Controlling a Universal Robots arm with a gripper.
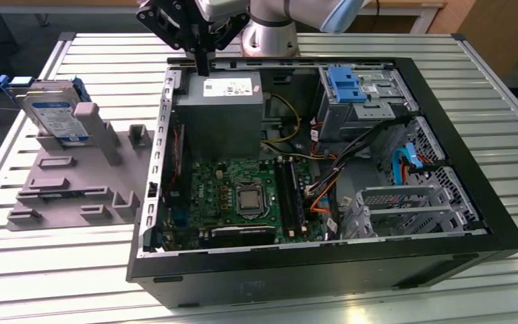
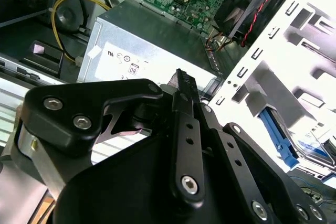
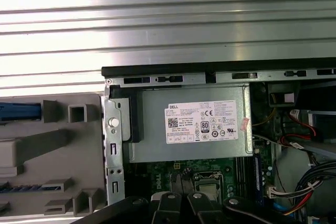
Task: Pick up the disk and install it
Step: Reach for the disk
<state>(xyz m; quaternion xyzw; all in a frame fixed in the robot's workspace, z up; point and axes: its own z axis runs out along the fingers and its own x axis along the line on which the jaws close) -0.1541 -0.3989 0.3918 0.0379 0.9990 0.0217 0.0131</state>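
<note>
The disk point(image 1: 50, 113), silver with a white-and-blue label and a blue rail frame, stands on edge in a grey holder point(image 1: 70, 179) on the exterior view's left, outside the computer case. In the second wrist view the disk point(image 2: 308, 148) shows past the white holder. My gripper point(image 1: 204, 67) hangs over the case's back wall, above the grey power-supply box point(image 1: 223, 101), well apart from the disk. Its two black fingers point(image 2: 182, 85) are pressed together and hold nothing.
The open black computer case point(image 1: 475, 196) lies on a slatted metal table point(image 1: 88, 54). Inside it are a green motherboard point(image 1: 241, 196), loose cables point(image 1: 367, 148), a blue plastic bracket point(image 1: 344, 84) and a metal drive cage point(image 1: 403, 206). The power-supply box point(image 3: 189, 129) lies below the wrist.
</note>
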